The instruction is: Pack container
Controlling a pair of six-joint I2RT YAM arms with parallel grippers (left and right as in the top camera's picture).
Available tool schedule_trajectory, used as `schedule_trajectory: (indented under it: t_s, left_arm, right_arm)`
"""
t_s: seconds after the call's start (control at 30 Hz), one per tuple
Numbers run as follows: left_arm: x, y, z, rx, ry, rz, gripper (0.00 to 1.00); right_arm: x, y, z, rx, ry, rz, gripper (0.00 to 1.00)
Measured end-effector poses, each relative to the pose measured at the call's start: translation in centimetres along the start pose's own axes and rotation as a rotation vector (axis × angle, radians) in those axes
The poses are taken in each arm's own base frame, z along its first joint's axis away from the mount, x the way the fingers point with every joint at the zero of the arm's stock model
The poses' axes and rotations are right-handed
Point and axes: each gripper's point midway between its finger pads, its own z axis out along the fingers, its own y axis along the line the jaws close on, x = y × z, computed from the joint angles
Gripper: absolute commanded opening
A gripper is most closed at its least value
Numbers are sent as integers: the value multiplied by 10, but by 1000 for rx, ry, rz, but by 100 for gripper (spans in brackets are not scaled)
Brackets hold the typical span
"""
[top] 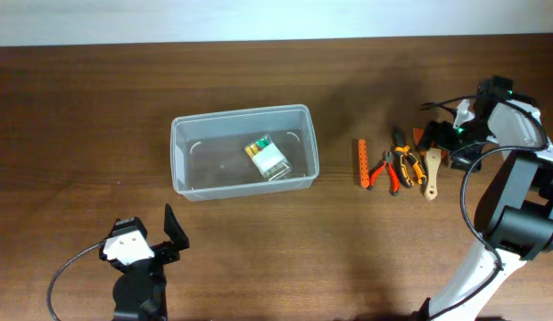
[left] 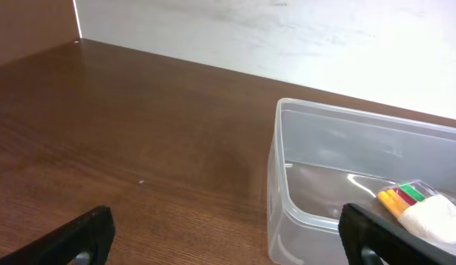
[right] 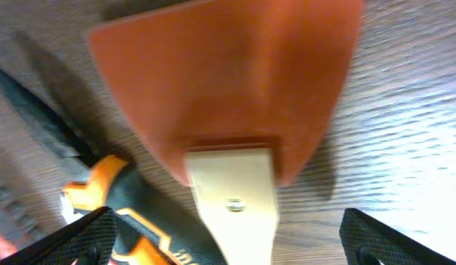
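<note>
The clear plastic container (top: 241,153) stands at the table's middle and holds a small clear box of coloured bits (top: 267,157). In the left wrist view the container (left: 316,184) is at the right, with the small box (left: 423,210) inside. My left gripper (top: 160,239) is open and empty, in front of the container's left corner. My right gripper (top: 446,143) is open over an orange-bladed scraper with a pale handle (right: 228,110), its fingers on either side of the handle (right: 235,210), not touching it.
Hand tools lie in a row right of the container: an orange bar (top: 362,162), red-handled pliers (top: 381,171), orange-and-black pliers (top: 403,160) and the scraper's pale handle (top: 432,174). The orange-and-black pliers (right: 118,199) lie just left of the scraper.
</note>
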Motion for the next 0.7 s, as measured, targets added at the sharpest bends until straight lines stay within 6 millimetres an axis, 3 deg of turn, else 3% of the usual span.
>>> schedule_trajectory:
  t_s: [0.47,0.53,0.7]
  left_arm:
    - [0,0,0,0,0,0,99]
    - [0,0,0,0,0,0,99]
    - [0,0,0,0,0,0,99]
  right_arm:
    - [9,-14,15,87,-13,-5,91]
    - [10,-14,16,96,-25,-12,84]
    - [12,-16,17,114,-30,-18,84]
